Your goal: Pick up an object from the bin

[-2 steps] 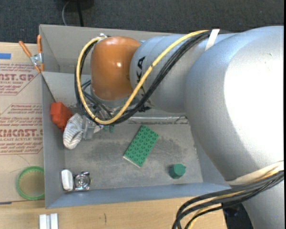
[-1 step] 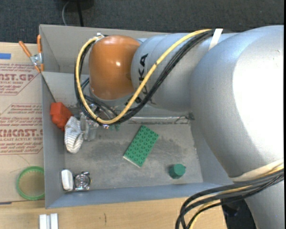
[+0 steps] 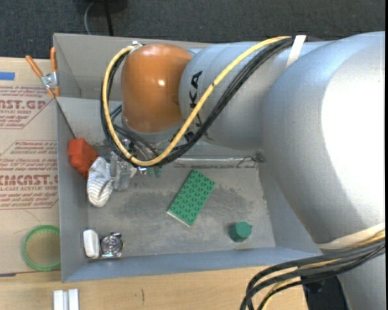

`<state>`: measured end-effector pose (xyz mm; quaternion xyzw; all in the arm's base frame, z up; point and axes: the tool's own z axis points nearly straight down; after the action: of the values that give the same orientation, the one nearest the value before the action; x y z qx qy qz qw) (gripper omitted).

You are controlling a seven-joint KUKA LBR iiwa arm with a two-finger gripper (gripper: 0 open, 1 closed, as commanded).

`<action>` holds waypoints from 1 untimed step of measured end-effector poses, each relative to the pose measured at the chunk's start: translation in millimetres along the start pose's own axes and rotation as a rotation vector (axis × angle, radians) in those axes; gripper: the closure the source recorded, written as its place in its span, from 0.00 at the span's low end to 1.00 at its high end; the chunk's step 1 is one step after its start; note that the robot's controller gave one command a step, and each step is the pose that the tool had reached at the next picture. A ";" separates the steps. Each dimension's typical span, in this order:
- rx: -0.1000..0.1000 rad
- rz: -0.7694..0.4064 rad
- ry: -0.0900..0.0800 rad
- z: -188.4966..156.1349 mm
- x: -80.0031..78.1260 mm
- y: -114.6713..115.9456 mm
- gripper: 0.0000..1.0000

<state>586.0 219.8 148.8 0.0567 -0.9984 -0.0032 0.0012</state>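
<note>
Much of the far half of the bin is hidden under the arm, which comes in from the right and is cut off at the right edge. Its orange cover and the black and yellow cables looped round it hide most of the tool. Only some grey metal shows below the cover, at the left of the bin floor, and I cannot tell whether the tool is apart or together. A small teal bit just right of that metal is too small to make out.

The tool's metal stands right at the upper edge of a white and grey cloth, crumpled and lying along the left wall. Whether they touch cannot be told, and nothing can be seen clamped in the tool. Just beyond the cloth, against the same wall, sits a red lump, its shape hard to read.

Out in the open middle of the floor lies a green studded plate, flat and turned at a slant. A small green block rests near the right front. In the near left corner a white piece and a shiny metal piece lie side by side, too small to name.

The only readable writing on the robot is the black letters "KA" on the arm's grey shell, the rest of the word hidden by the cables.
</note>
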 end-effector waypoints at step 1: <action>-0.004 0.005 -0.020 -46.5 -3.9 -2.3 1.00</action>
<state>590.2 217.7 195.3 0.0541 -0.9985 -0.0055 -0.0086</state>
